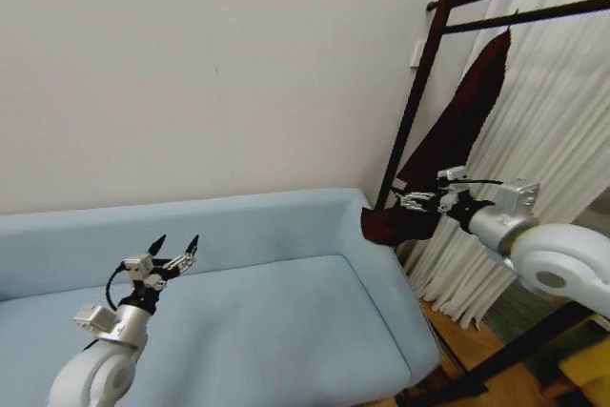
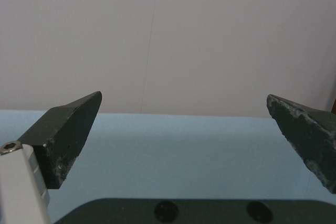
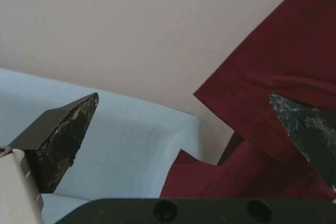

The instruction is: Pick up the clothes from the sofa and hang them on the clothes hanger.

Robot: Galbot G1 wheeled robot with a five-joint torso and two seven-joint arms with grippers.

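My right gripper [image 1: 412, 202] stands wide open, fingers far apart with nothing between the pads. Just ahead of it, on the side of one finger, hangs the dark red garment [image 1: 459, 126]. Its top is up by the rails of the clothes rack [image 1: 417, 92], high above my tool, and its lower end trails down past my fingertips onto the arm of the sofa [image 1: 267, 331]. How the cloth catches up at the rail I cannot tell. In the right wrist view the garment [image 3: 273, 61] lies beyond one fingertip, and I cannot tell whether that finger touches it.

I judge the hanging to be nearly done, with the loose tail on the sofa arm being what is left. If I take that tail, I should bring a full fold deep between the pads, not just an edge, and lift gently along the line of the hang. A sideways tug could drag the top off the rack. If I leave it alone, I should keep the fingers this wide and draw straight back from the cloth so that no tip snags it. The rack's post is close beyond my tool, so any swing towards it must be small.

My left gripper [image 1: 176, 243] hovers open over the sofa seat, well apart from the garment, with only the cushion and the wall [image 2: 157, 35] ahead of it.
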